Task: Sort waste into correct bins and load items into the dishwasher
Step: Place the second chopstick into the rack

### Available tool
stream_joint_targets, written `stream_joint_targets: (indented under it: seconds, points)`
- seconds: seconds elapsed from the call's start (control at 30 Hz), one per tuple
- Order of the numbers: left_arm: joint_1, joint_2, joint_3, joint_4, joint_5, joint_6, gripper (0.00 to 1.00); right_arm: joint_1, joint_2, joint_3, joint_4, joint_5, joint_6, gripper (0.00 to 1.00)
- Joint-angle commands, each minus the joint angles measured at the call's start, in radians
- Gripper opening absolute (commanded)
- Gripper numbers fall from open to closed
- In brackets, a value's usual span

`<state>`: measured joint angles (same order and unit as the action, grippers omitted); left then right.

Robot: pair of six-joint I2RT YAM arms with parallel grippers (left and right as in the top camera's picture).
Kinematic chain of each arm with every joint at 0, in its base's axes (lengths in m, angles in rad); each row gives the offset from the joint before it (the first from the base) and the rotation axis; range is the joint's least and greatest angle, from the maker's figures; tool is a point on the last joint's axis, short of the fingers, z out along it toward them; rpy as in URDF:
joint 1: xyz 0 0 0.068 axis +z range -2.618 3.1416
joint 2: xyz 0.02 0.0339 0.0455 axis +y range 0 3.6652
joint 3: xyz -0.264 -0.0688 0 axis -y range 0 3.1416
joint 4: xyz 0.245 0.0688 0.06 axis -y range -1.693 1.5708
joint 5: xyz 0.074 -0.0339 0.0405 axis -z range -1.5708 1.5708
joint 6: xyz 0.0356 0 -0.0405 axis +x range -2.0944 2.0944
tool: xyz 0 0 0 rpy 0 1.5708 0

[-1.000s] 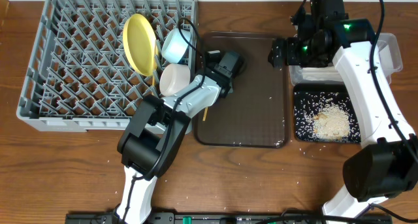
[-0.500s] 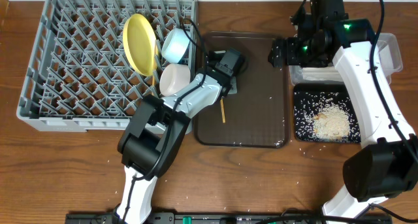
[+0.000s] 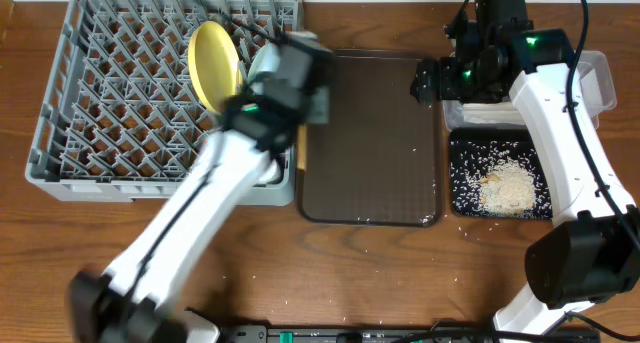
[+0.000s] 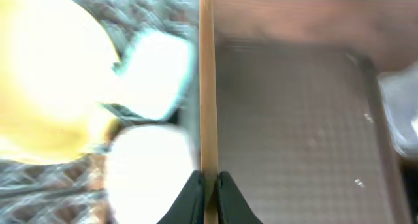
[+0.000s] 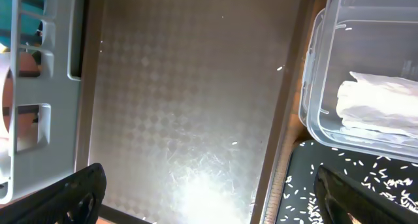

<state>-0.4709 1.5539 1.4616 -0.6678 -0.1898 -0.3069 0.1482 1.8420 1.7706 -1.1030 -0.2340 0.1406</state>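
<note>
My left gripper [image 4: 209,185] is shut on a thin wooden chopstick [image 4: 206,87] that runs straight out from its jaws. From overhead the blurred left gripper [image 3: 302,118] hangs over the right edge of the grey dishwasher rack [image 3: 120,93], with the chopstick [image 3: 299,153] along that edge. A yellow plate [image 3: 213,63] and a light blue bowl [image 3: 262,65] stand in the rack; a white bowl [image 4: 150,172] shows just left of the jaws. My right gripper [image 5: 215,198] is open and empty over the brown tray's right edge.
The brown serving tray [image 3: 380,153] lies between the rack and the bins. A clear tub [image 5: 366,54] holds a white napkin [image 5: 385,103]. In front of it the black tray [image 3: 462,198] holds rice [image 3: 505,188]. Stray grains dot the table's front.
The left gripper closed on the chopstick and carried it off the brown tray, left toward the rack's right edge. The right arm has not moved.
</note>
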Motion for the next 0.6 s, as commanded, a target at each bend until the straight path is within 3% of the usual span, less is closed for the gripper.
stream_joint_targets:
  seconds: [0.0,0.1,0.27,0.57]
  points:
    - [0.073,-0.023,-0.001,-0.071,-0.178,0.109,0.07,0.01,-0.005,0.0,-0.001,0.002,-0.007,0.99]
    - [0.146,-0.006,-0.029,-0.094,-0.275,0.17,0.07,0.01,-0.005,0.0,-0.001,0.002,-0.007,0.99]
    - [0.249,0.076,-0.059,-0.087,-0.275,0.206,0.07,0.01,-0.005,0.0,-0.001,0.002,-0.007,0.99]
    - [0.284,0.219,-0.059,-0.068,-0.269,0.255,0.07,0.01,-0.005,0.0,-0.001,0.002,-0.008,0.99]
